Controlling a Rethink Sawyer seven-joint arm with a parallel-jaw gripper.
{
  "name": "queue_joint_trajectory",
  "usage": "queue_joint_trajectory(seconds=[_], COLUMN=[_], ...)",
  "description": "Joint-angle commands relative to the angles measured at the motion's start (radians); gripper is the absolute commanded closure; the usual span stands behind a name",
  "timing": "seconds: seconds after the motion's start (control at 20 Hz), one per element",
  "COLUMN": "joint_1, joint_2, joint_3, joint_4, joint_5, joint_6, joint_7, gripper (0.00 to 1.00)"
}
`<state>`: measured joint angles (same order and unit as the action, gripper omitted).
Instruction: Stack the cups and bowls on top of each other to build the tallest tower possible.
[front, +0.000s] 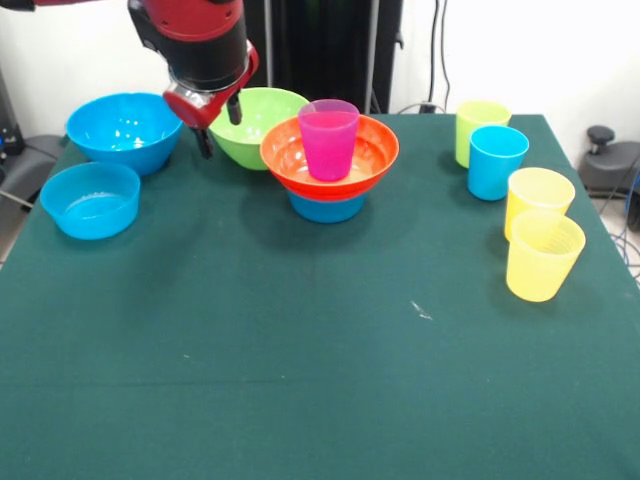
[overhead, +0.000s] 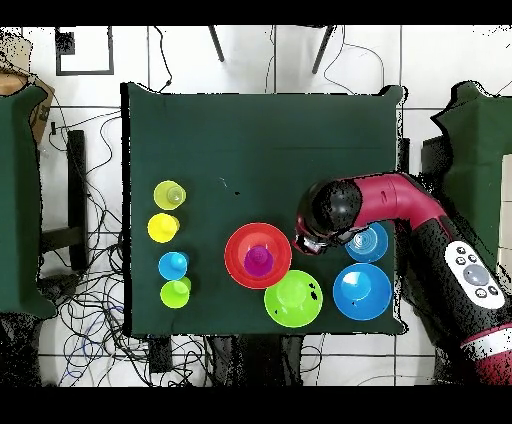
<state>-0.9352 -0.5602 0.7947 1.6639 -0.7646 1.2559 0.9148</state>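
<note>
The tower stands at the table's far middle: a small blue bowl (front: 327, 208) at the bottom, the wide orange bowl (front: 378, 152) on it, and the purple cup (front: 328, 138) upright in the orange bowl. From overhead, the orange bowl (overhead: 235, 255) rings the purple cup (overhead: 258, 261). My gripper (front: 219, 126) hangs open and empty above the table, between the large blue bowl (front: 125, 130) and the lime green bowl (front: 262, 122), just left of the tower. Another small blue bowl (front: 90, 200) sits at the left. The lime green cup (front: 478, 128), the blue cup (front: 496, 160) and two yellow cups (front: 538, 198) (front: 543, 256) stand at the right.
The green table (front: 300, 360) stretches toward the camera. From overhead, my arm (overhead: 400, 205) reaches in from the right and partly covers a small blue bowl (overhead: 372, 245). Cables lie on the floor around the table.
</note>
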Motion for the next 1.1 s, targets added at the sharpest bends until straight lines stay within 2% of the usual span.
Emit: queue_joint_trajectory(seconds=[0.05,0.1,0.15,0.25,1.1], joint_1=[0.023,0.058,0.062,0.025,0.022], joint_2=[0.041,0.044,0.041,0.044,0.081], joint_3=[-0.078,-0.070,-0.068,-0.080,-0.100], joint_4=[-0.041,-0.051,-0.051,-0.045,-0.059], joint_5=[-0.090,-0.074,-0.069,-0.087,-0.099], joint_6=[0.084,0.097,0.104,0.093,0.066], joint_7=[-0.217,-0.187,-0.185,-0.217,-0.224], gripper=[0.00,0.00,0.00,0.00,0.00])
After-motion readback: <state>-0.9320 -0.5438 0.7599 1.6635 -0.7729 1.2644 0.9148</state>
